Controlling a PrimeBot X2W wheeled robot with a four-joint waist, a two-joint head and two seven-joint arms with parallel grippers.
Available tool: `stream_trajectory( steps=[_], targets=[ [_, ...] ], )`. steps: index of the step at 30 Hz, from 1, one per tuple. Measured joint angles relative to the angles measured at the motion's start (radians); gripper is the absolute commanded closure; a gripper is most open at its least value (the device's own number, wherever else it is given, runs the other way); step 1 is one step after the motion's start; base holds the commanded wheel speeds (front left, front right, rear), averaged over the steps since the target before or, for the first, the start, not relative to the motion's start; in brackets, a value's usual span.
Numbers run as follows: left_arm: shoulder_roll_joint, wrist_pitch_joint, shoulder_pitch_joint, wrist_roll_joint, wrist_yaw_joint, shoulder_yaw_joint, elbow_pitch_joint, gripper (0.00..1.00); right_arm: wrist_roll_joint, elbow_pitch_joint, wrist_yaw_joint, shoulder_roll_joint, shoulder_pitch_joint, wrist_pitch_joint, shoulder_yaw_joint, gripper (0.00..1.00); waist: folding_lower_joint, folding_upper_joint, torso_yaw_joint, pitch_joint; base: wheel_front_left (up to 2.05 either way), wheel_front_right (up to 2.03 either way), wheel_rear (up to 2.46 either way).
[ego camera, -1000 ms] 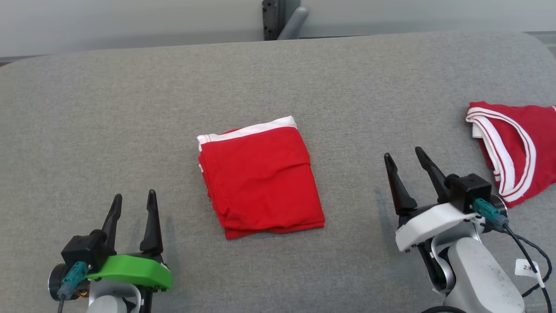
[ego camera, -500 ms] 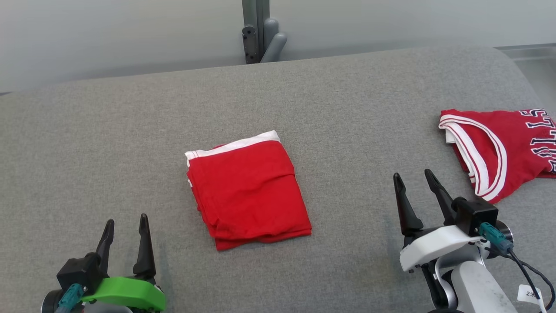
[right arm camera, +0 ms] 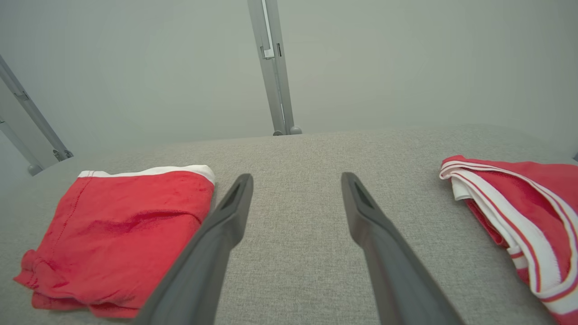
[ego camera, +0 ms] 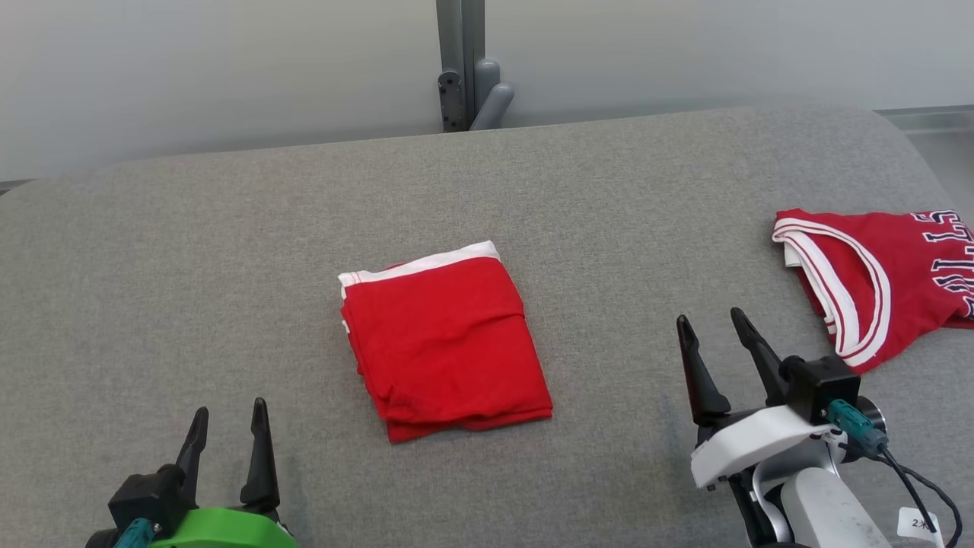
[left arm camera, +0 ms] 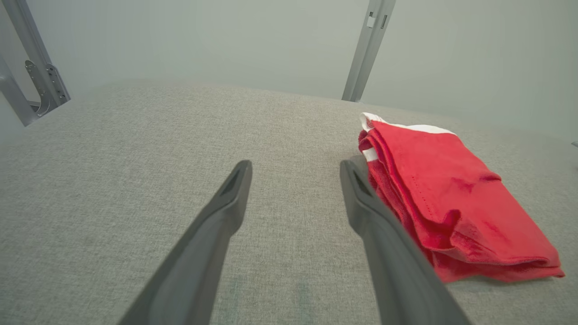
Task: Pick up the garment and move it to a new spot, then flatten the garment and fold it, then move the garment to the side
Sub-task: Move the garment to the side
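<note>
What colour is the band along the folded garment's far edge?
White, on the red folded garment; clearest in the head view.

The red garment [ego camera: 449,342], white band along one edge, lies folded in a flat rectangle

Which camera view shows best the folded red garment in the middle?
The head view: the folded red garment lies whole and uncovered, seen from above. The left wrist view shows its layered side edge, partly behind a finger. The right wrist view shows it obliquely, one corner behind a finger.
</note>
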Motion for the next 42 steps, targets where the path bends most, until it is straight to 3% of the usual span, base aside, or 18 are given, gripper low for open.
stream_trajectory(
  steps=[11,20,28,30,36,42],
  targets=[
    [-0.001,0.0,-0.064,-0.026,0.003,-0.089,-0.011,0.0,0.022,0.058,0.0,-0.001,-0.063,0.0,0.058,0.0,0.0,0.0001,0.045,0.066,0.0,0.0,0.0],
    [0.001,0.0,-0.108,-0.062,0.011,-0.177,-0.005,0.0,0.119,0.244,0.0,0.001,-0.213,0.0,0.14,0.0,0.0001,0.0001,0.177,0.135,0.0,0.0,0.0],
    [0.001,0.0,-0.107,-0.103,0.024,-0.174,-0.016,0.0,0.195,0.468,0.0,0.001,-0.288,0.0,0.176,0.0,0.0,0.0,0.293,0.172,0.0,0.0,0.0],
    [0.001,0.0,-0.107,-0.103,0.024,-0.173,-0.021,0.0,0.221,0.492,0.0,-0.001,-0.301,-0.003,0.186,1.0,0.0,0.0,0.312,0.18,0.0,0.0,0.0],
    [0.0,0.0,-0.101,-0.071,0.023,-0.157,-0.028,0.0,0.246,0.453,0.0,0.001,-0.311,-0.002,0.183,1.0,0.0,0.0001,0.3,0.193,0.0,0.0,0.0],
    [0.0,0.0,-0.096,-0.045,0.014,-0.141,-0.025,0.0,0.226,0.392,0.001,0.001,-0.274,-0.001,0.139,1.0,0.0,0.0001,0.219,0.2,0.0,0.0,0.0]
  ],
)
